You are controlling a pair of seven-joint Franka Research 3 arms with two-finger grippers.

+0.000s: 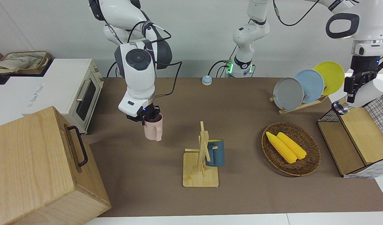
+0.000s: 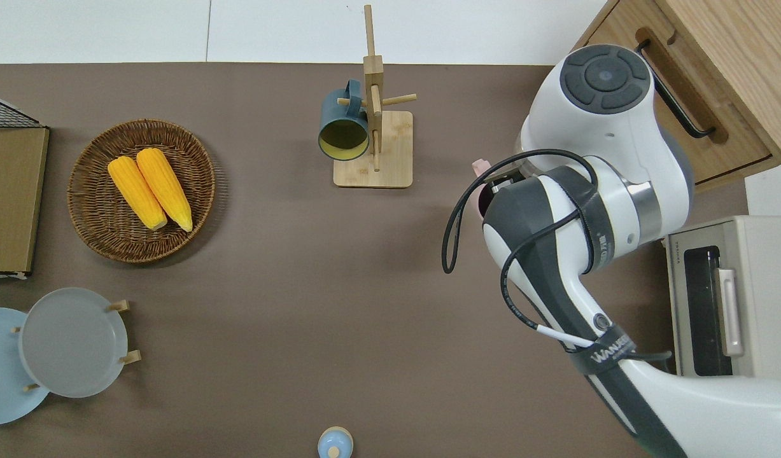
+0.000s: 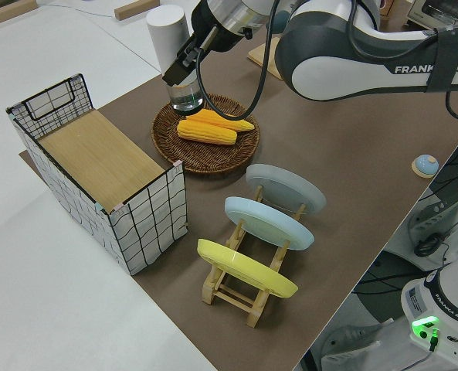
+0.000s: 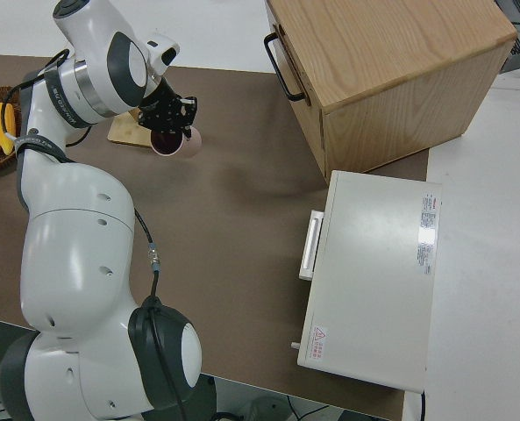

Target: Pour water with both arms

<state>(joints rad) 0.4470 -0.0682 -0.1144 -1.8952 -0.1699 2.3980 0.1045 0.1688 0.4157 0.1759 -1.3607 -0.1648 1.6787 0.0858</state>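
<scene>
Right jaws (image 1: 146,117) pinch pink mug (image 1: 153,127) rim; left jaws (image 1: 356,90) apparently clamp white bottle (image 1: 366,92); arm band reads WANJEE.

1. "FRANKA EMIKA" stands in black capitals on the white left arm (image 3: 368,58), once along a link near the top of the left side view and once on its base at the lower corner.
2. "WANJEER", or something close to it since the letters run slanted, stands in white on a black strap (image 2: 610,352) around the right arm (image 2: 594,191).
3. A red triangular warning sign is stuck on top of the white oven (image 4: 369,289); the lines of print beside it cannot be read.
</scene>
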